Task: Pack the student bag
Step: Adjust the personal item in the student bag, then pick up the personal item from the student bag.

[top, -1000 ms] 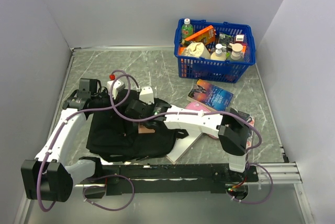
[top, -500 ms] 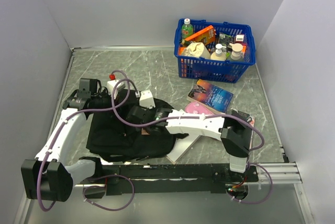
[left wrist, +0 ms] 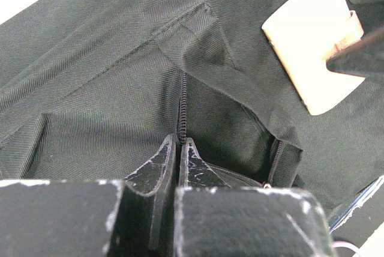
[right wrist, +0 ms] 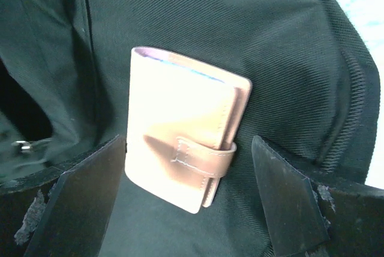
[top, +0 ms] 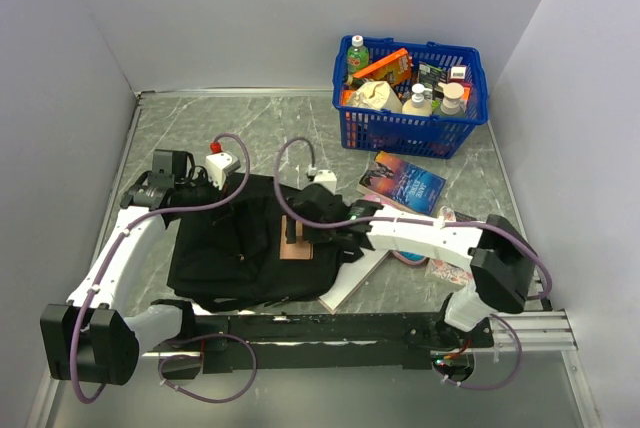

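Note:
The student bag [top: 225, 253] is a black fabric backpack lying flat at the near left of the table. A tan leather wallet [top: 293, 246] with a strap lies on its top panel. My right gripper [top: 300, 228] hovers over it, open. In the right wrist view the wallet [right wrist: 180, 125] sits between the spread fingers [right wrist: 90, 191], touching neither, with black bag cloth [right wrist: 288, 41] all around. My left gripper [left wrist: 179, 140] is shut on the bag's zipper seam [left wrist: 182, 101]. The wallet [left wrist: 309, 41] shows at the upper right of that view.
A blue basket [top: 410, 130] of groceries stands at the back right. A colourful book [top: 402, 180] lies in front of it. A white flat book [top: 355, 280] and a pink item [top: 440, 266] lie under the right arm. Grey walls close in on three sides.
The right arm has drawn back to the right and its jaws have widened, leaving the wallet lying on the bag. The bag now lies flatter. The left arm holds still.

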Motion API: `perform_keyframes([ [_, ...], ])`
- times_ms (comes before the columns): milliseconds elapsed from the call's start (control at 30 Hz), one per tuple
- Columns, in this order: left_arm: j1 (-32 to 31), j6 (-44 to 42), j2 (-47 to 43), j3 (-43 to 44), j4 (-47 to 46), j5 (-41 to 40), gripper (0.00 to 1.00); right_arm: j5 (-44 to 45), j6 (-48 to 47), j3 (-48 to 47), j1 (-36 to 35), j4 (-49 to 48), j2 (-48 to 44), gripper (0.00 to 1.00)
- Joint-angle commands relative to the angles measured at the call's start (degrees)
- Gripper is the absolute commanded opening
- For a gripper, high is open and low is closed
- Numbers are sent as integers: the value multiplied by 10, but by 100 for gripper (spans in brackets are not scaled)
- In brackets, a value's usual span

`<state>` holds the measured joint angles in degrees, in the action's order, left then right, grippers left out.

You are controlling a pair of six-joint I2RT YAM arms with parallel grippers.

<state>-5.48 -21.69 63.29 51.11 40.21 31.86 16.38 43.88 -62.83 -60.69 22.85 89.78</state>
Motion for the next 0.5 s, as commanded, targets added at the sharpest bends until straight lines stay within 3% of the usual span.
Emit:
perform_keyframes([
  [0,-1,4,-4,11,-15,23,1,-107,31,27,43,-45,-18,93],
  [300,-1,3,-1,18,-12,22,1,-182,60,72,81,-116,17,92],
  [467,-1,3,4,21,-14,23,1,-227,66,157,99,-265,-15,88],
])
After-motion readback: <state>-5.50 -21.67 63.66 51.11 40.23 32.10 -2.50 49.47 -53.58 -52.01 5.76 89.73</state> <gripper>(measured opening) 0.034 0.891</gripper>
